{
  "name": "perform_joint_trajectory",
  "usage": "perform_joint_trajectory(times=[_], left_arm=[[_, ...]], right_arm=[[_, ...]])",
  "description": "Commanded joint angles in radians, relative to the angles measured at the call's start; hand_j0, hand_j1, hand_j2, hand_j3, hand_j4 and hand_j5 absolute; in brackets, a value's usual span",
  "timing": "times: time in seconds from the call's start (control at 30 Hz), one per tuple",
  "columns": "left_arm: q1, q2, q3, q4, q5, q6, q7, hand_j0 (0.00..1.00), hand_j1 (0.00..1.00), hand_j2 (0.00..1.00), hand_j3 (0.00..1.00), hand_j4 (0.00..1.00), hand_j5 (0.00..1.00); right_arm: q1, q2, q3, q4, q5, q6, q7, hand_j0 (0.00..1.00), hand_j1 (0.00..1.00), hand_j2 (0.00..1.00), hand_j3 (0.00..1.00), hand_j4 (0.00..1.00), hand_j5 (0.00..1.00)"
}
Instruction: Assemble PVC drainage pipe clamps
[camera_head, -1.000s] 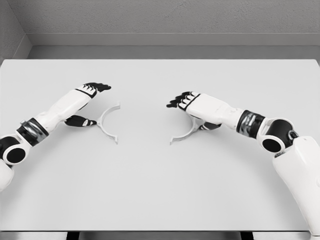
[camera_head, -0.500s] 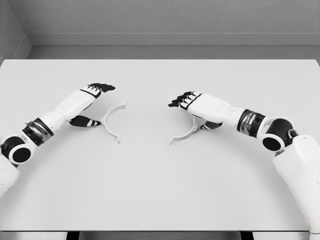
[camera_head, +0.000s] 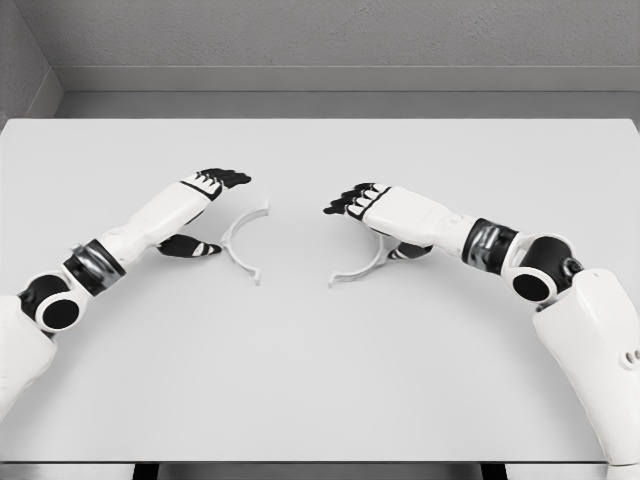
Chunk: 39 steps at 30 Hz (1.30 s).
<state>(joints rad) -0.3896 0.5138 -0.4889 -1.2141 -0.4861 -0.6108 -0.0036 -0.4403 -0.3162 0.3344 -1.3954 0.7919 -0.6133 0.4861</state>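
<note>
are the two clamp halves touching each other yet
No, the left clamp half and the right clamp half lie apart, with bare table between them.

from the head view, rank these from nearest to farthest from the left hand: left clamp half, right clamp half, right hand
1. Left clamp half: right beside the left hand, at its thumb.
2. Right hand and right clamp half: both across the gap, right of centre; too close to call.
</note>
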Motion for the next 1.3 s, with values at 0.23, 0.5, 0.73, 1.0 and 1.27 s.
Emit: perform_joint_trajectory(times=[0.23,0.5,0.73,1.0,1.27], left_arm=[[0.009,-0.02,-0.02,-0.039,0.001,0.0,0.001,1.0,1.0,1.0,1.0,1.0,1.0],[0.005,-0.001,-0.003,-0.038,0.008,0.0,0.001,1.0,1.0,1.0,1.0,1.0,1.0],[-0.006,0.043,-0.002,-0.019,0.012,0.0,0.001,1.0,1.0,1.0,1.0,1.0,1.0],[-0.018,0.028,-0.005,-0.002,0.012,0.0,0.001,1.0,1.0,1.0,1.0,1.0,1.0],[-0.031,0.026,-0.003,-0.002,0.015,0.0,0.002,1.0,1.0,1.0,1.0,1.0,1.0]], right_arm=[[-0.021,0.032,0.043,0.03,-0.003,0.007,-0.003,1.0,1.0,1.0,1.0,1.0,1.0],[-0.049,0.026,0.037,0.032,-0.002,0.009,-0.001,1.0,1.0,1.0,1.0,1.0,1.0],[-0.058,0.037,0.041,0.053,-0.003,0.01,-0.001,1.0,1.0,1.0,1.0,1.0,1.0],[-0.072,0.054,0.048,0.078,-0.002,0.012,-0.001,1.0,1.0,1.0,1.0,1.0,1.0],[-0.081,0.046,0.029,0.07,-0.008,0.012,-0.003,1.0,1.0,1.0,1.0,1.0,1.0]])
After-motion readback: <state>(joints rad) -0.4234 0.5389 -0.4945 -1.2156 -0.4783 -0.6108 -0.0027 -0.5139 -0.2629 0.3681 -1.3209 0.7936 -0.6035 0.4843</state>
